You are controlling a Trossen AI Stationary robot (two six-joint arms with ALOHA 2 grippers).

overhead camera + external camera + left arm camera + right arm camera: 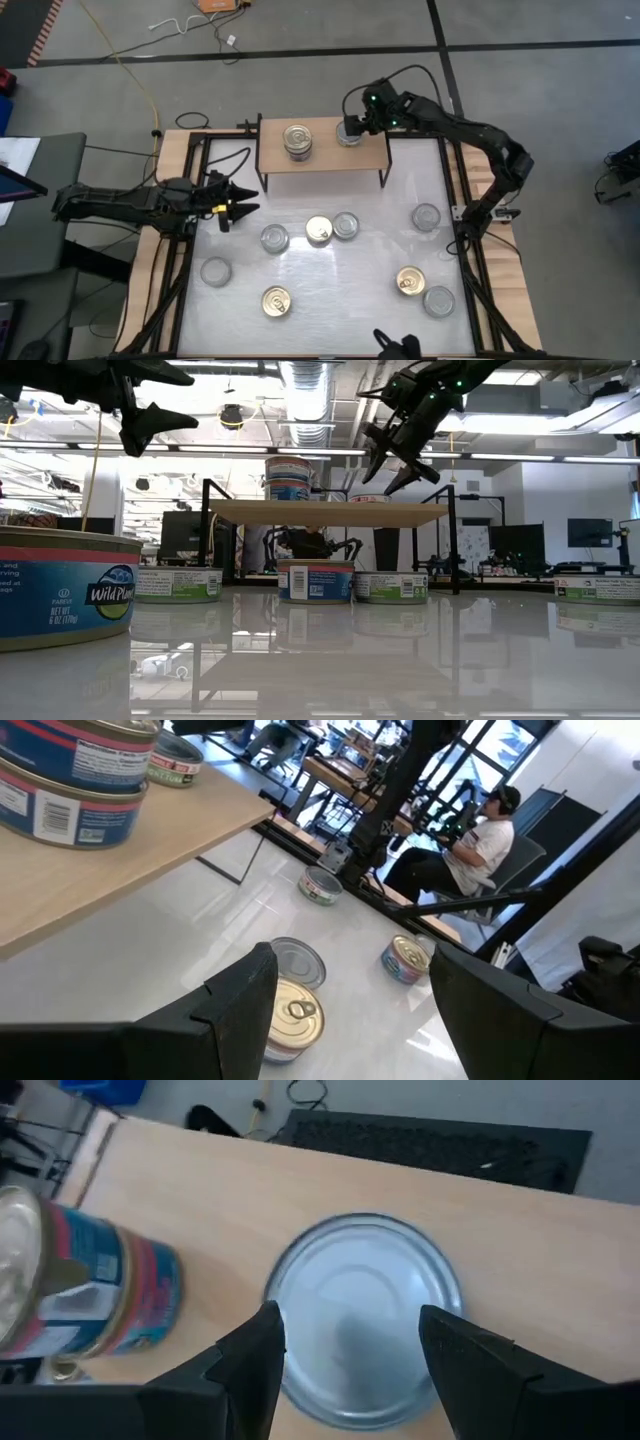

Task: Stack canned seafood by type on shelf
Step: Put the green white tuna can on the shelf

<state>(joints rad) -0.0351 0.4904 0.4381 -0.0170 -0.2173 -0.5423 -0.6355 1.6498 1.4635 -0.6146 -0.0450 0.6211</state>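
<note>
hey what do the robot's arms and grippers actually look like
Both arms are dark, near-black, jointed links. Each ends in a gripper with two dark, tapering fingers: the left gripper and the right gripper. Black cables loop over the right arm, and small green lights glow near its wrist.

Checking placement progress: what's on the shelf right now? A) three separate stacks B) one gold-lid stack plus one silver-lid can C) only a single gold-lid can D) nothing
B: the shelf carries a gold-lid stack and a silver-lid can, with the right tool open above that can.
</note>
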